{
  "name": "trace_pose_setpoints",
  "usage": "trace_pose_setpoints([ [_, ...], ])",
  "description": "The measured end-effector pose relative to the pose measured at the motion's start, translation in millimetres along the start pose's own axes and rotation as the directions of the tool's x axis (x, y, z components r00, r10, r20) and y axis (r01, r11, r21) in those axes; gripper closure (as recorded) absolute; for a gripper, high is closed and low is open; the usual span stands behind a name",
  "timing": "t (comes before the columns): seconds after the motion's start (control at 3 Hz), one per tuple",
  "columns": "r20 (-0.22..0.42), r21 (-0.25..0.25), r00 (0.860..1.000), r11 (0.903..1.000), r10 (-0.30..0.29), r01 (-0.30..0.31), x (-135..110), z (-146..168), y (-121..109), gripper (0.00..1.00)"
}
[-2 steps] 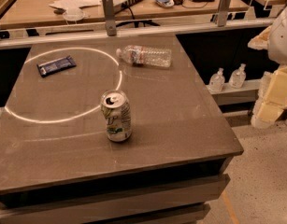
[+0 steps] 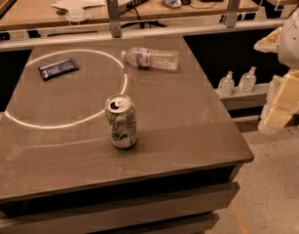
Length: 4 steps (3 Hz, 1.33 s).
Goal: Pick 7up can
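Observation:
The 7up can (image 2: 121,121) stands upright on the dark grey table (image 2: 188,130), a little front of centre. It is whitish-silver with green lettering and a silver pull-tab top, and its side is slightly dented. My gripper (image 2: 281,106), cream-coloured under a white arm part (image 2: 292,38), hangs off the table's right side, well to the right of the can and apart from it. Nothing shows in the gripper.
A clear plastic water bottle (image 2: 150,58) lies on its side at the back centre. A dark-blue snack bar wrapper (image 2: 58,68) lies flat at the back left. A cluttered desk with metal posts (image 2: 113,16) stands behind. Two small bottles (image 2: 236,82) sit on a low ledge to the right.

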State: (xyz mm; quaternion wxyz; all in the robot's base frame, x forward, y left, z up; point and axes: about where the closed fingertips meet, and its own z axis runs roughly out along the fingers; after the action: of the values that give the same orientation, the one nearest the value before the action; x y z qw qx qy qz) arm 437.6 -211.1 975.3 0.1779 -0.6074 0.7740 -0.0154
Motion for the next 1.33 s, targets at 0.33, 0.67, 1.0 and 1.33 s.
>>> trace_pose_setpoints([
  [0.33,0.259,-0.041,0.963,0.9947,-0.081,0.095,-22.3,28.4,12.4,0.00],
  [0.67,0.446,-0.074,0.886,0.9813,-0.127,0.178,-57.0,37.6,29.8,0.00],
  [1.0,0.542,-0.097,0.832,0.9741,-0.120,0.204,-88.3,38.2,33.9,0.00],
  [1.33,0.552,-0.105,0.827,0.9741,-0.111,0.200,-92.6,37.9,34.6,0.00],
])
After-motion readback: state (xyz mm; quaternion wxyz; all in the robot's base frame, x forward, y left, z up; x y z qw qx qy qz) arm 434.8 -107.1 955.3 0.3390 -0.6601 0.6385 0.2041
